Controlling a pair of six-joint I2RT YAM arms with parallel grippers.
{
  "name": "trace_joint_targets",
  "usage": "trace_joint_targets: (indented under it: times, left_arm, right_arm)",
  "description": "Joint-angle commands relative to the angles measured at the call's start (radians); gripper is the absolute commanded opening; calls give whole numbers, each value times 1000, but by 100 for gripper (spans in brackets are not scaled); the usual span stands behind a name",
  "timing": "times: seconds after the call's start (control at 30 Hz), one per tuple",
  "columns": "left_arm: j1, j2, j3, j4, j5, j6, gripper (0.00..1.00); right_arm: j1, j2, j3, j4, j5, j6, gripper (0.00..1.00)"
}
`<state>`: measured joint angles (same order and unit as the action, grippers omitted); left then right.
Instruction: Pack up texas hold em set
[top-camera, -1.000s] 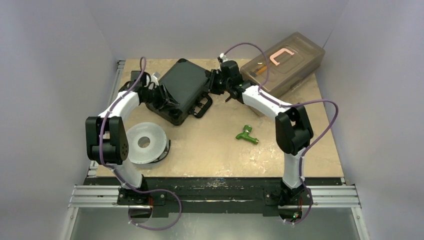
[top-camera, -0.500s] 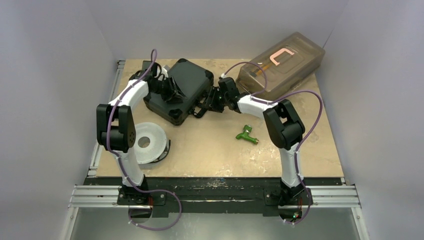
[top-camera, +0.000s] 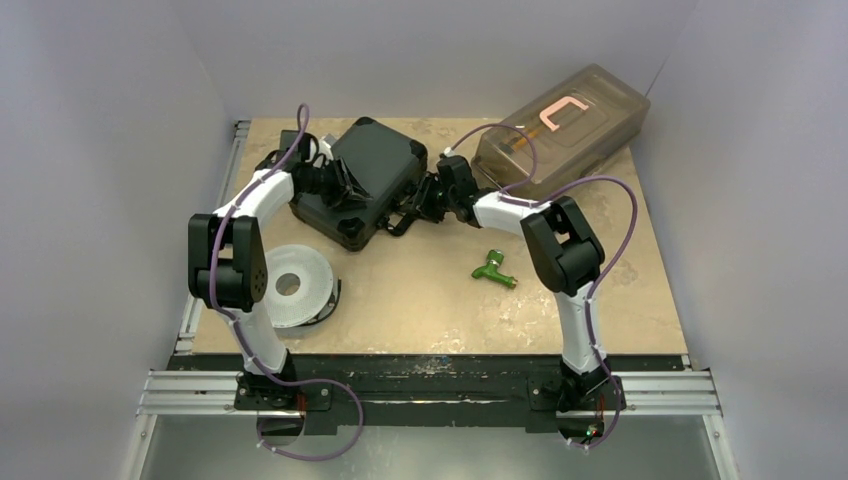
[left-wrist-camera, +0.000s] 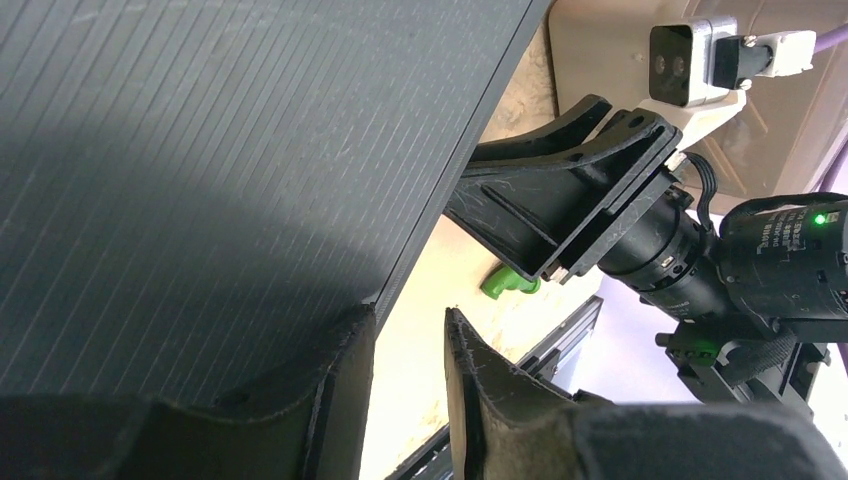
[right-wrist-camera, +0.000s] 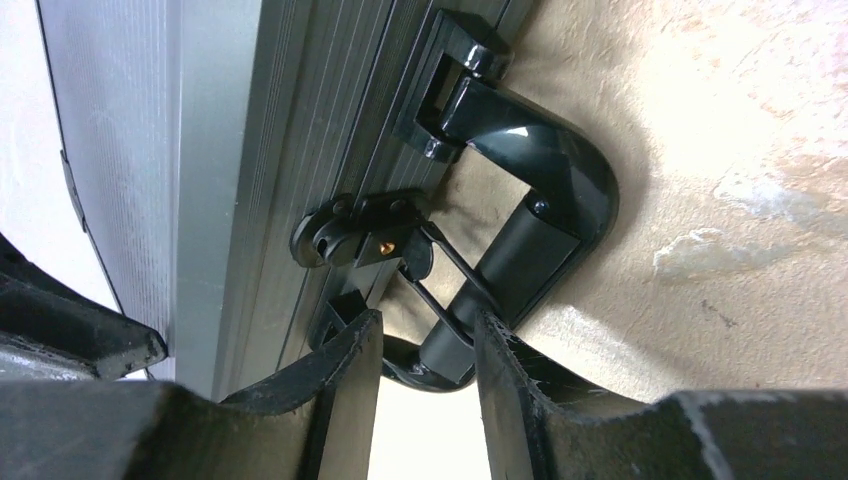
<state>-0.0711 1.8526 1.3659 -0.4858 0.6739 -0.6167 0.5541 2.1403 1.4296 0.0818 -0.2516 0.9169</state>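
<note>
Closed black case (top-camera: 372, 170) on table (top-camera: 420, 290), left fingers (left-wrist-camera: 335, 392) parted and empty at its lid (left-wrist-camera: 200, 170), right fingers (right-wrist-camera: 345, 400) straddling handle (right-wrist-camera: 560, 190), grip unclear.

Small black hard plastic case (left-wrist-camera: 200, 150) — lid matt, finely ribbed, beside the left gripper's (left-wrist-camera: 408, 322) fingers (left-wrist-camera: 480, 375), themselves matt black plastic, rough-edged. Black moulded case handle (right-wrist-camera: 545, 180) at the right gripper's (right-wrist-camera: 427, 325) fingertips (right-wrist-camera: 350, 375) — smooth, glossy. Tan tabletop (right-wrist-camera: 760, 140) beyond them: rough, mottled, chalky patches.
</note>
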Motion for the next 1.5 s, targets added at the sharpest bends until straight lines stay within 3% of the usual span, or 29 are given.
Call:
trace_joint_targets:
  times: [0.0, 0.53, 0.77, 1.07, 1.23, 1.47]
  left_arm:
    - [-12, 33, -54, -121, -67, 56, 31]
    - [-12, 26, -36, -129, -73, 70, 30]
    - [-12, 23, -40, -128, -73, 70, 30]
    - [-12, 26, -39, -124, -64, 66, 31]
    - [-13, 24, -39, -122, -62, 65, 30]
    - [-15, 19, -39, -119, -60, 64, 30]
  right_arm:
    - [-5, -32, 4, -33, 50, -22, 40]
    - [-8, -96, -59, -54, 91, -84, 45]
    - [-10, -31, -11, -20, 52, -56, 35]
    - [-10, 15, 17, 14, 13, -16, 33]
    - [-10, 0, 26, 10, 2, -3, 19]
    - [-10, -52, 45, -22, 5, 0, 9]
